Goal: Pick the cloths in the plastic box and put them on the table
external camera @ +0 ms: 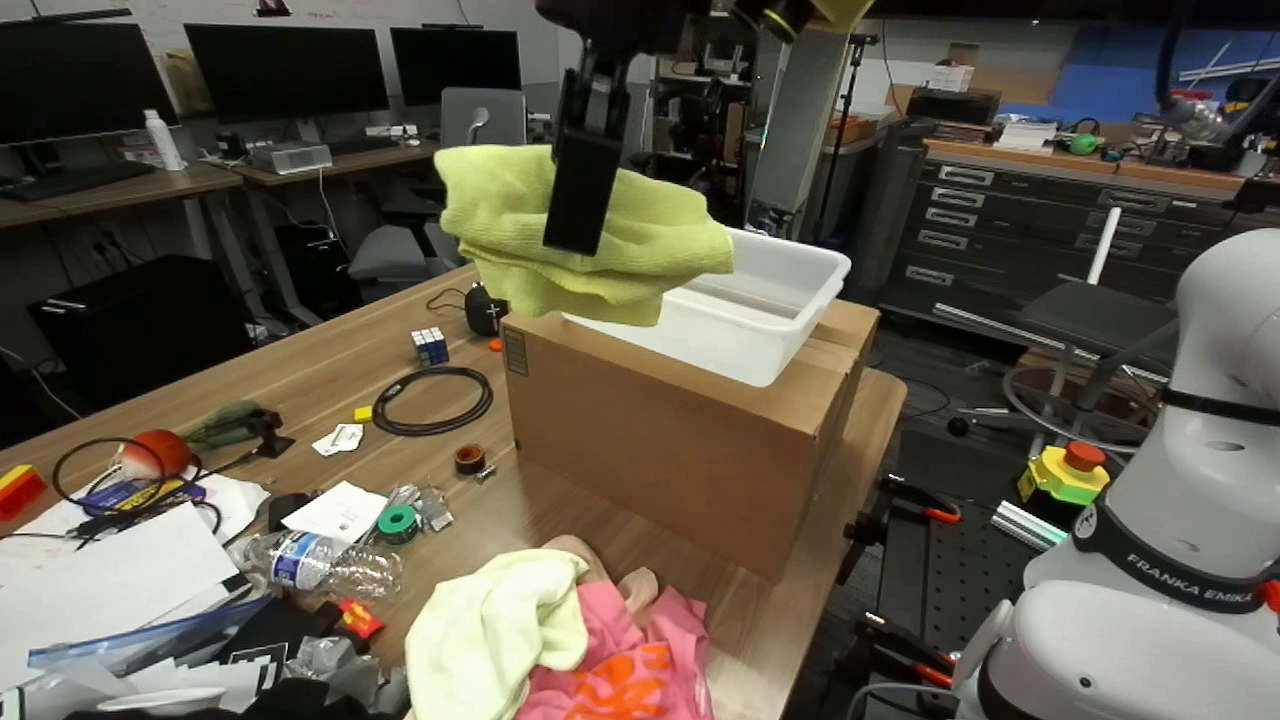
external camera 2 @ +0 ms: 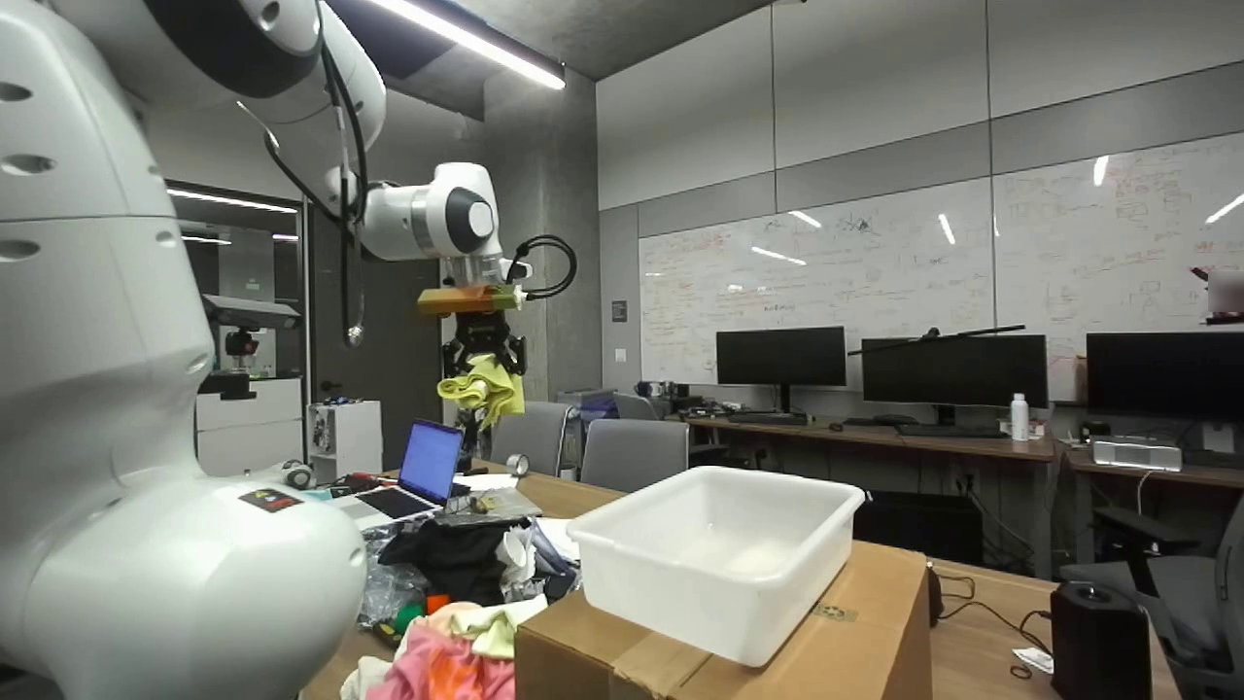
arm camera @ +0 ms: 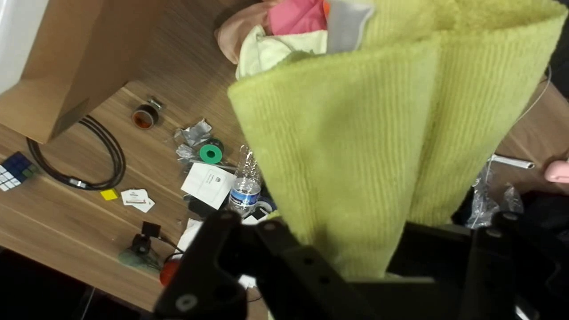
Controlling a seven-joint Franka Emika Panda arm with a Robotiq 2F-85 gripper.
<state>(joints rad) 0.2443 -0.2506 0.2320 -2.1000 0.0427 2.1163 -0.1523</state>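
Note:
My gripper [external camera: 580,225] is shut on a yellow-green cloth [external camera: 665,235]. It holds the folded cloth well above the table, and the cloth hangs on both sides of the fingers. Gripper [external camera 2: 483,362] and cloth [external camera 2: 494,391] also show in an exterior view. In the wrist view the cloth [arm camera: 346,146] covers much of the picture and hides the fingertips [arm camera: 355,271] in part. The white plastic box [external camera 2: 671,583] stands on a cardboard box; no cloth shows inside it. A pale yellow cloth [external camera: 495,625] and a pink and orange cloth [external camera: 625,655] lie heaped on the table.
The cardboard box [external camera: 660,450] stands at the table's edge. A plastic bottle [external camera: 320,565], papers [external camera: 130,570], a cable loop [external camera: 432,400], a puzzle cube [external camera: 430,346] and other clutter lie on the table. A laptop [external camera 2: 431,462] stands farther along it.

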